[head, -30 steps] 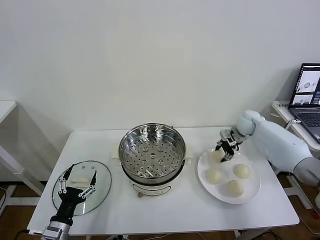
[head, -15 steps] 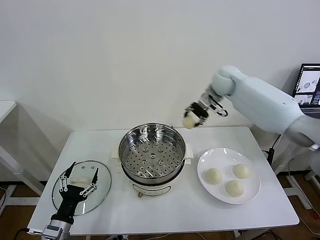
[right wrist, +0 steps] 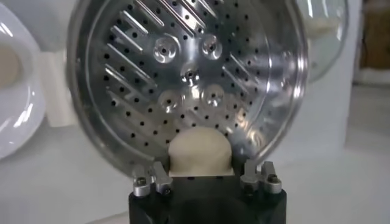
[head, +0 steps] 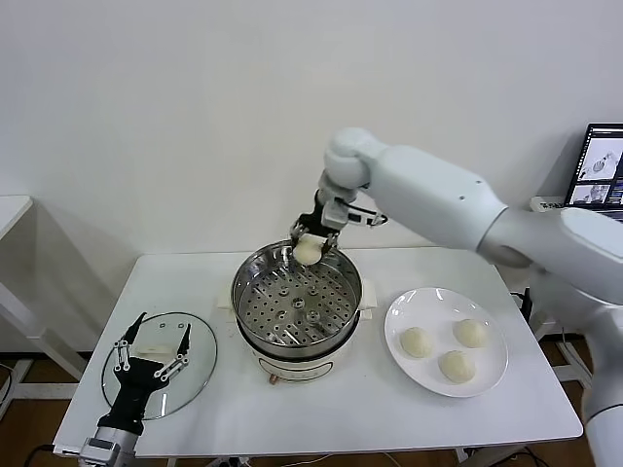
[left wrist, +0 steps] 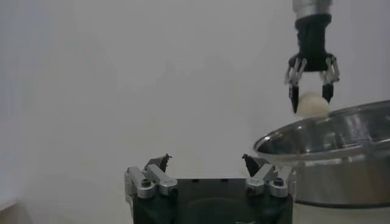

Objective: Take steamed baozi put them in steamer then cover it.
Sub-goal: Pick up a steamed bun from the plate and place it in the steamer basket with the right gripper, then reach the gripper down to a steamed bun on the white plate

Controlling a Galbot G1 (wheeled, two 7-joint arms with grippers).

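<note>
Right gripper [head: 310,239] is clamping one baozi [head: 308,252] above the steamer [head: 296,292] rim; left gripper [head: 151,354] is hanging spread over the cover [head: 200,362].

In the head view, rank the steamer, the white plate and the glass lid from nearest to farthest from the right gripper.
The right gripper holds a baozi above the pot's far rim.
1. Steamer, directly beneath it, table centre.
2. White plate, to the steamer's right, carrying three buns.
3. Glass lid, near the table's front left corner, beneath the open left gripper.
</note>
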